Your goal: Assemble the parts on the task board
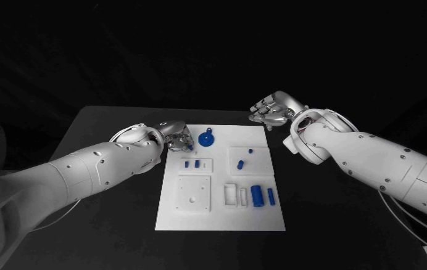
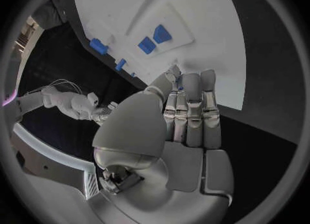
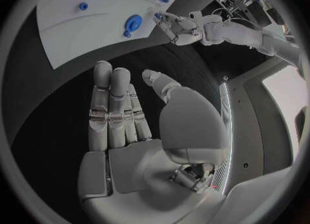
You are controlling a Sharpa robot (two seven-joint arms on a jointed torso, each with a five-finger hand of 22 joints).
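Left to right across the black table (image 1: 107, 122). The left hand (image 1: 178, 137) sits at the near-left top corner of the task board (image 1: 223, 217), fingers drawn together; a small blue part (image 2: 180, 81) shows between its fingertips in the left wrist view, so it appears to be pinching that piece just above the board's edge. Just beside it lies a round blue part with a tab (image 1: 207, 139). Below, two small blue pegs (image 1: 191, 164) rest in a raised square pocket, with a larger plain white block (image 1: 193, 194) beneath. Toward the middle, a blue piece (image 1: 242, 164) and a tiny blue stud (image 1: 251, 151) occupy another square pocket; lower down, a blue cylinder (image 1: 257, 195) and a slimmer blue pin (image 1: 270, 196) lie beside white slots. The right hand (image 1: 272, 108) hovers off the board's far-right corner, fingers extended and close together, holding nothing.

Risk, as a judgement: the pinched part is small and held only at the fingertips; a slight tilt on lowering could miss its seat or let it drop and roll off the board's edge, and the hand could nudge the round part alongside.
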